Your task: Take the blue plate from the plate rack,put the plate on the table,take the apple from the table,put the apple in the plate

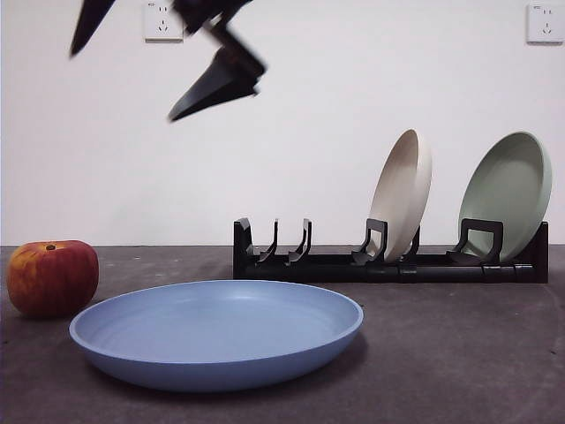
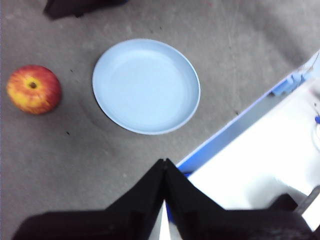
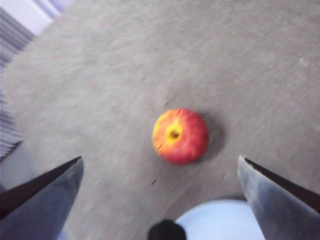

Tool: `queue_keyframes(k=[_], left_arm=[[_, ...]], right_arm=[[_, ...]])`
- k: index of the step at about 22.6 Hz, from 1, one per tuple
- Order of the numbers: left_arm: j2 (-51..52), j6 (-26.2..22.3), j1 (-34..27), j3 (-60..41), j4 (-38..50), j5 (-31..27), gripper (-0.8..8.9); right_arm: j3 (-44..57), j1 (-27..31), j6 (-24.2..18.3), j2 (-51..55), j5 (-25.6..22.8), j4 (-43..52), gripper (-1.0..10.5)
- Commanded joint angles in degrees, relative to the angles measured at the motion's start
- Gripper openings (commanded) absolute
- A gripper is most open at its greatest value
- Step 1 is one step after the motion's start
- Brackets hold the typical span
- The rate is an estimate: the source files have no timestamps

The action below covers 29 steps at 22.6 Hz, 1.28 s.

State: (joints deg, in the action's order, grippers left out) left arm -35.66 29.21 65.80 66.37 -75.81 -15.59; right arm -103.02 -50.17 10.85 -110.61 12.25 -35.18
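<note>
Blue plate (image 1: 216,331) flat on the table (image 1: 459,353), apple (image 1: 53,277) just beside it, right gripper (image 3: 160,172) jaws wide above the apple, blurred, left gripper (image 2: 164,167) jaws pressed together, probably empty, plate rack (image 1: 388,263) partly hidden behind the plate.

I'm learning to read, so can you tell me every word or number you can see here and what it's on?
No words or numbers can be read.
Left wall socket: a tiny grey mark in its corner, too small to read.
Right wall socket: no readable print.
Blue plate, apple, beige plate, pale green plate, plate rack: all plain.
</note>
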Motion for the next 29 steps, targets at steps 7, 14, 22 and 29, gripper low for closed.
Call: queue_keyframes(k=[7, 14, 22, 29], left_arm=[[10.01, 3.26, -0.02, 0.17, 0.13, -0.52, -0.07], [12.13, 3.67, -0.02, 0.17, 0.13, 1.07, -0.08], [12.13, 3.67, 0.0, 0.13, 0.13, 2.12, -0.08], [12.13, 3.65, 0.0, 0.13, 0.13, 2.54, -0.08]], right_arm=[[-17.05, -3.93, -3.56, -17.11, -7.93, -1.27, 9.0], [-17.07, -5.07, -3.37, -24.63, -6.23, -0.5, 9.0], [-17.05, -6.47, -3.43, -29.53, -5.22, -1.44, 8.7], [-17.05, -6.49, -2.91, -30.56, -6.75, -1.25, 0.3]])
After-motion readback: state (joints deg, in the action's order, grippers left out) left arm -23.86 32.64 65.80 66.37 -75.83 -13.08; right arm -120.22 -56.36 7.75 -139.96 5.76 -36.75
